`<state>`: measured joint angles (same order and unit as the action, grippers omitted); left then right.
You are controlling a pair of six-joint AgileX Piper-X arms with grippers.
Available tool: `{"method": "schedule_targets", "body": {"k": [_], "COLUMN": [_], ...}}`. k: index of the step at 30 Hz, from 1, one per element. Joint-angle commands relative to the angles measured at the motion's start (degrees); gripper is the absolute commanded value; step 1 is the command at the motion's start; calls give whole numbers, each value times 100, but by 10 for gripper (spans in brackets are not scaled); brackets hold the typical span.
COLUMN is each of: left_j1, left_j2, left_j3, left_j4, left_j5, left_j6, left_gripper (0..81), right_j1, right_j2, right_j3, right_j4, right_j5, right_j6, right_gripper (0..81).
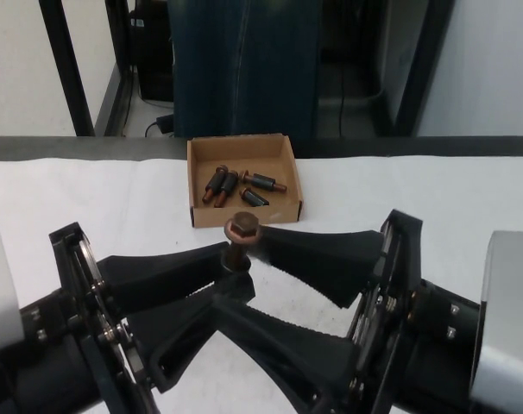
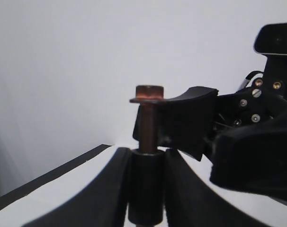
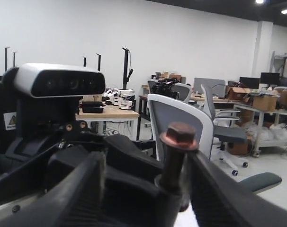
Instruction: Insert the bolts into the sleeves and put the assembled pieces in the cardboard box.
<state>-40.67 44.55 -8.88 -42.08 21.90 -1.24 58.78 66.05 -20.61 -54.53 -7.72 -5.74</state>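
Note:
A dark sleeve (image 2: 144,189) stands upright between the fingers of my left gripper (image 2: 144,198), which is shut on it. A copper bolt (image 2: 148,111) sticks up out of the sleeve, with part of its shaft showing below the hex head (image 1: 242,228). My right gripper (image 3: 147,158) is open around the bolt (image 3: 176,146). One of its fingers (image 2: 188,118) rests against the shaft just under the head; the other stands well off. Both grippers meet above the bench, just in front of the cardboard box (image 1: 196,177).
Several assembled bolt-and-sleeve pieces (image 1: 220,185) lie in the box, which sits at the far middle of the white cloth (image 1: 434,194). A dark edge (image 1: 72,148) runs along the bench's back. The cloth beside the box is bare.

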Motion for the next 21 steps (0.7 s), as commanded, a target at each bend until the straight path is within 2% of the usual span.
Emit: {"method": "schedule_targets", "body": {"k": [1, 6, 18, 21], "left_j1": [22, 22, 22, 22], "left_j2": [-76, -100, -239, -239], "left_j3": [-62, -62, -62, -91], "left_j4": [-168, -225, -227, -169], "left_j5": [4, 4, 4, -361], "left_j6": [41, 579, 627, 661], "left_gripper": [8, 8, 8, 8], "right_j1": [25, 25, 25, 25], "right_j2": [15, 15, 15, 15], "right_j3": [0, 0, 0, 0], "right_j4": [-142, 207, 634, 634], "right_j5": [58, 166, 365, 594], "right_j6": [-374, -373, -399, -649], "right_gripper": [504, 504, 504, 504]}}
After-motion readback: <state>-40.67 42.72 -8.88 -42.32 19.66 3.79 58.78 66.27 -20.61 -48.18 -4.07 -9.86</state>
